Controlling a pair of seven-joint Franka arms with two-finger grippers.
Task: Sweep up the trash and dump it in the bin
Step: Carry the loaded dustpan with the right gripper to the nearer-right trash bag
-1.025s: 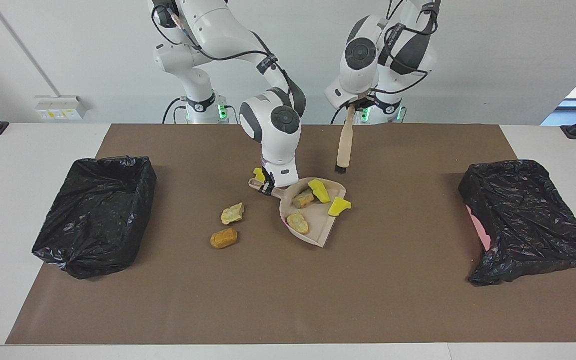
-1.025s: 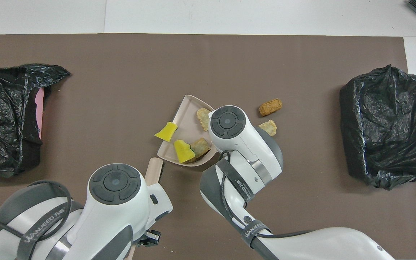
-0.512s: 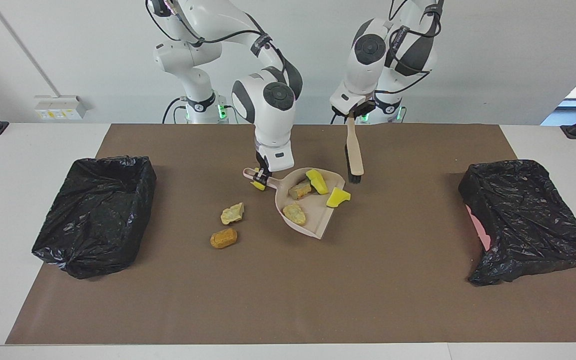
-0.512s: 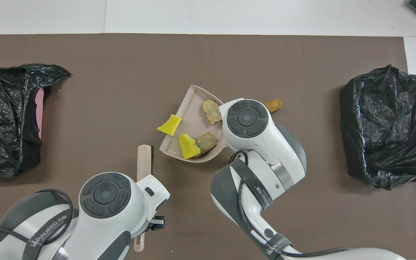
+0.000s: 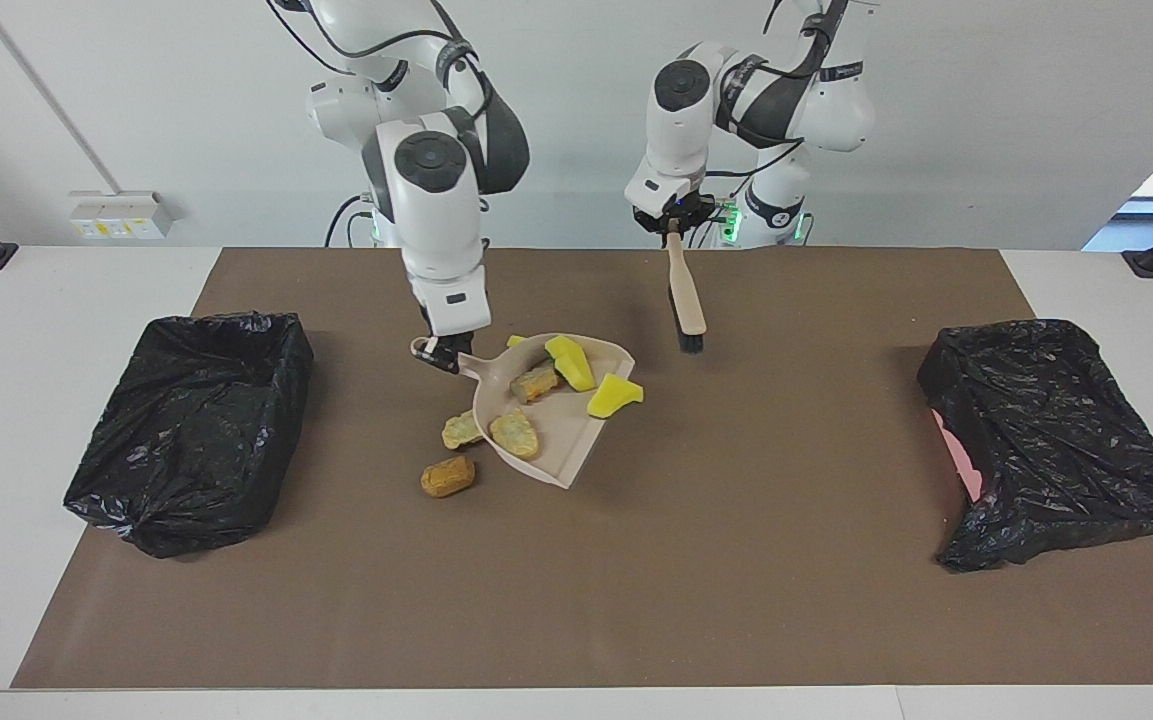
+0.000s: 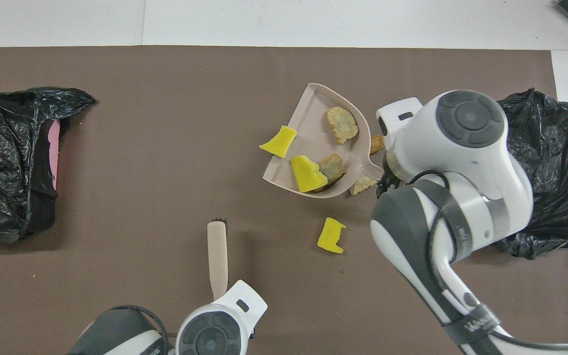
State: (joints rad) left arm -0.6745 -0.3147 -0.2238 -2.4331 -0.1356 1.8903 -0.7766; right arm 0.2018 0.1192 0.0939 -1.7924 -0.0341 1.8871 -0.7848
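Right gripper (image 5: 439, 352) closed on the handle of the beige dustpan (image 5: 566, 440), carrying it tilted above the brown mat (image 5: 576, 600), over the middle of the table toward the right arm's end. Left gripper (image 5: 673, 222) clamped on the handle of the beige brush (image 5: 686, 300), which hangs bristles down over the mat near the robots.

Dustpan holds part of the trash: a tan chunk (image 5: 516, 432) by the side wall farther from the robots, a darker tan chunk (image 5: 534, 382) and a yellow sponge piece (image 5: 570, 362) by the side wall nearer the robots, and a second yellow piece (image 5: 614, 396) perched on the pan's open lip, partly overhanging.

Loose trash on the mat: a pale tan chunk (image 5: 458, 430) partly covered by the raised pan, an orange-brown lump (image 5: 447, 476) just beside it and farther from the robots, and one yellow sponge piece (image 6: 331, 235) nearer the robots than the pan.

Two bins, both lined in black bag. Bin at the right arm's end (image 5: 191, 425): inside looks dark, contents cannot be told. Bin at the left arm's end (image 5: 1056, 440): bag crumpled over the top, a strip of pink wall (image 5: 958, 462) showing at one edge; contents cannot be told
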